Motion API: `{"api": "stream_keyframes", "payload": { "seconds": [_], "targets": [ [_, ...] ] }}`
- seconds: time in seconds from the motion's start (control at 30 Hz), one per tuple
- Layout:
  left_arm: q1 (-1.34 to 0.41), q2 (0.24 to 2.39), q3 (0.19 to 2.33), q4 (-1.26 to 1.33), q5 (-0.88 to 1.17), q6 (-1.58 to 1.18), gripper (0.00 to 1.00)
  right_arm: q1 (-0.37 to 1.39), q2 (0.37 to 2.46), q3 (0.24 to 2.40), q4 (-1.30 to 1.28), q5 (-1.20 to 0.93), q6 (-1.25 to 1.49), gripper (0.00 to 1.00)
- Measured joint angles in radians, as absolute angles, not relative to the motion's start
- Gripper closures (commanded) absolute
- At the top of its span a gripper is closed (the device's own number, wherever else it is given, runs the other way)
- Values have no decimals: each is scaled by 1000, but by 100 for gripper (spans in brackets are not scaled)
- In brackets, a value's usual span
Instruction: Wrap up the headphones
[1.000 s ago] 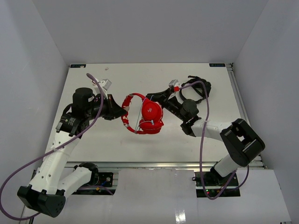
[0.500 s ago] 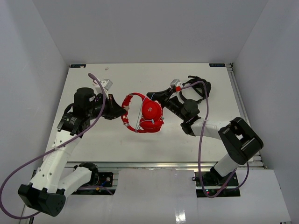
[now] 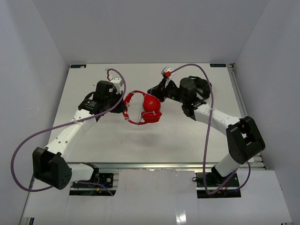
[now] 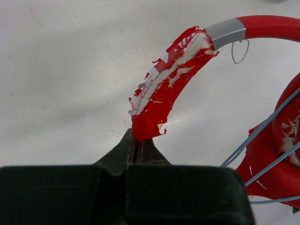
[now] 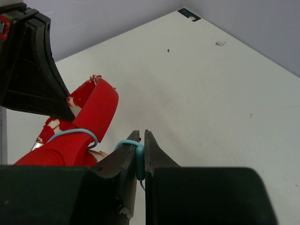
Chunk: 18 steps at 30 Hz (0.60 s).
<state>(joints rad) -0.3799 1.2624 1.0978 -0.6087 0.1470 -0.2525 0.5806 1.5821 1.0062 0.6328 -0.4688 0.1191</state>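
Compared with 1 second ago, both arms are reached farther toward the far edge of the table (image 3: 187, 136), and the headphones (image 3: 148, 112) are carried along. They are now held between the 2 grippers over the table's middle.

The left gripper (image 3: 123, 99), at 9 o'clock of the earcups (image 3: 153, 106), is pressed shut on the headband (image 4: 168, 84). Its fingertips pinch the lower end of the tattered red padding. The right gripper (image 3: 154, 90), at 12 o'clock of the earcups, is closed on the thin pale blue cable (image 5: 129, 144), which is hooked between its jaws.

The step in hand is judged to be winding the cable round the headphones. For this, the headband is best kept still as an anchor while the cable is led round the earcups, lightly taut, beside the strands already lying there. The pull should be kept gentle, since so thin a cable can slip out and the peeling padding may tear. The black headphones (image 3: 201, 86), at 3 o'clock, are to be cleared.
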Motion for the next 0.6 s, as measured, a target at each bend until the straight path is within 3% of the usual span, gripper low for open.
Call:
{"api": "stream_keyframes", "payload": {
  "seconds": [0.3, 0.6],
  "targets": [
    [-423, 1292, 1142, -623, -69, -198, 100, 554, 1677, 1222, 294, -574, 7, 92],
    [-464, 1309, 1261, -703, -175, -27, 100, 499, 1711, 1248, 209, -785, -74, 92]
  ]
}}
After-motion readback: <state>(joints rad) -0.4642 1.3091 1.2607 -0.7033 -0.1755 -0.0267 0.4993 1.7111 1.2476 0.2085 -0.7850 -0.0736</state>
